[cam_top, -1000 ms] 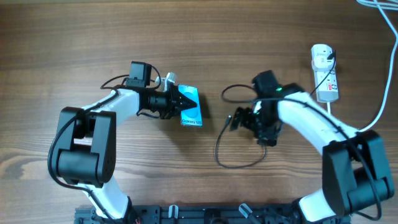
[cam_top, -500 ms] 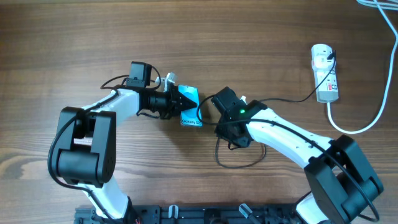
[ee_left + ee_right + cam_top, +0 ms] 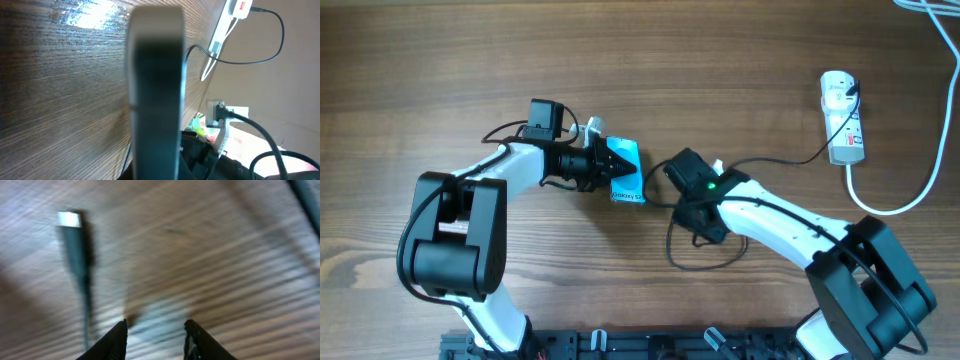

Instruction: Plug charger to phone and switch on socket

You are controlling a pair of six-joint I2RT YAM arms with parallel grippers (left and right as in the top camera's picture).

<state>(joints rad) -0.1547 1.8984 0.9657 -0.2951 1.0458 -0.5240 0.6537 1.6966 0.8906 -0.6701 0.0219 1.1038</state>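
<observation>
Wood table [image 3: 420, 60]: left gripper [image 3: 603, 163] is pinching phone [image 3: 628, 172]; right gripper [image 3: 156, 327] is hovering spread and empty, charger plug [image 3: 74, 240] lying beside it.

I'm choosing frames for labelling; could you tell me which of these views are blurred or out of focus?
Overhead: sharp, evenly lit. Left wrist: the phone is a defocused dark slab up close. Right wrist: motion-smeared throughout, the charger soft-edged.
</observation>
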